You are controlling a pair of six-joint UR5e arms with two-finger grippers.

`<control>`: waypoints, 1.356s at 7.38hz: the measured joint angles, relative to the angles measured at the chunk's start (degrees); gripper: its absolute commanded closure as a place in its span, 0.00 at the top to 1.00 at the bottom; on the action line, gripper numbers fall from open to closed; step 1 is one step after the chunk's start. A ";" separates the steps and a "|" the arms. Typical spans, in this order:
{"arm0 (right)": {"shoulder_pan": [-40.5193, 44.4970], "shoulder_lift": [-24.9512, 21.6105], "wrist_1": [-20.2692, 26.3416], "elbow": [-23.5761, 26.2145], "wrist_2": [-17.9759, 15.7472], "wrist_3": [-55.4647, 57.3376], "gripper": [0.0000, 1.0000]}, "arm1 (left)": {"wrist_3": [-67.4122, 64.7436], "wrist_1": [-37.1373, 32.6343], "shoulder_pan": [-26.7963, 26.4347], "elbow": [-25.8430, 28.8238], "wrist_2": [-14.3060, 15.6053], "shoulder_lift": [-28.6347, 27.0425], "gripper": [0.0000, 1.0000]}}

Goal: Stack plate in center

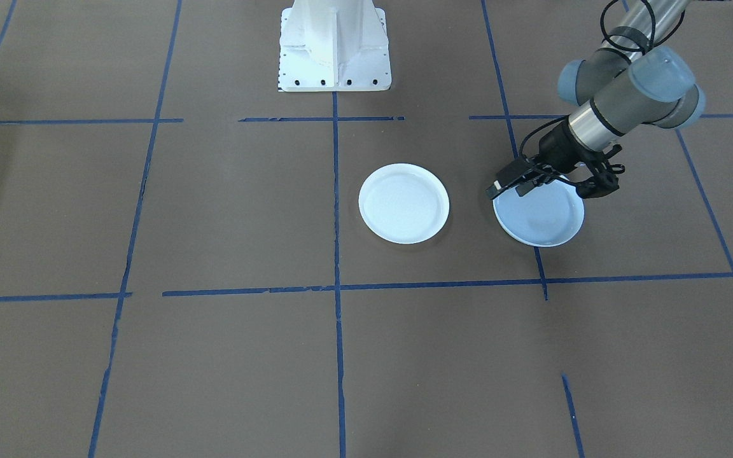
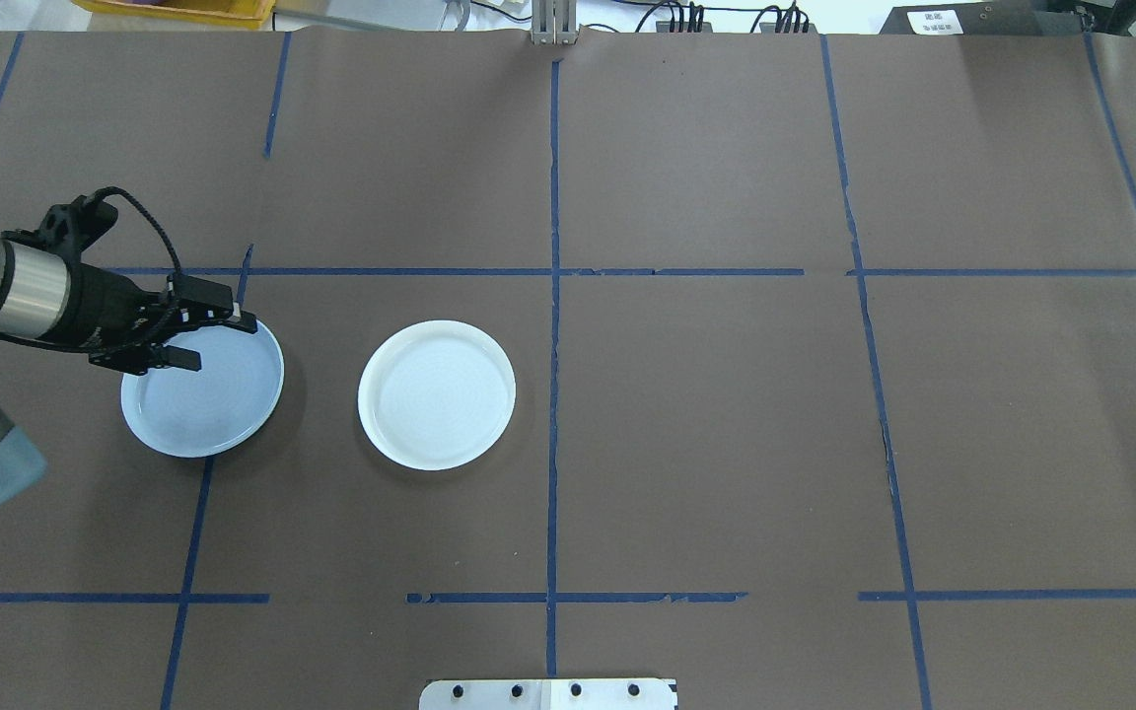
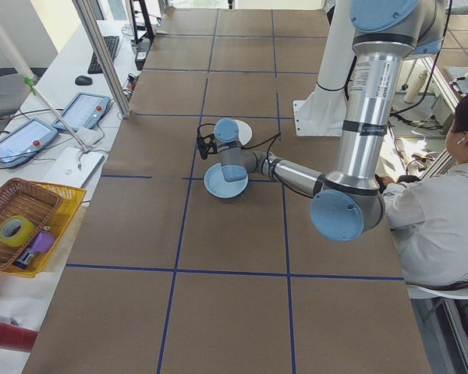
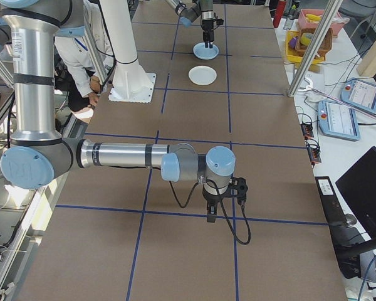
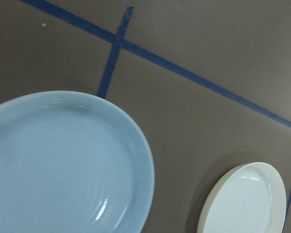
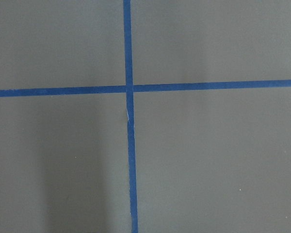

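A pale blue plate (image 2: 201,399) lies flat and upright on the worktop well toward its left edge, a shallow round dish with faint concentric rings inside (they show best in the left wrist view), sitting over a blue tape line. A brighter white plate (image 2: 437,393), also round, shallow and flat, lies nearer the worktop's middle, just left of the centre tape line. The two are apart, not touching.
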 measured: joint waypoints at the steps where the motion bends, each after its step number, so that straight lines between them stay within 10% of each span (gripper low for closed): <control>1: 0.00 0.00 0.00 0.00 0.01 0.00 1.00 | -1.78 2.45 3.22 0.14 4.44 -2.21 1.00; 4: 0.00 0.00 0.00 0.00 -0.02 0.00 1.00 | -2.98 5.15 9.36 0.77 11.69 -3.95 0.95; 7: 0.02 0.00 0.00 0.00 -0.07 0.00 1.00 | -3.01 5.26 11.47 1.36 12.06 -3.61 0.30; 10: 0.00 0.00 0.00 0.00 -0.04 0.01 1.00 | -2.58 5.35 11.76 1.69 11.49 -3.75 0.00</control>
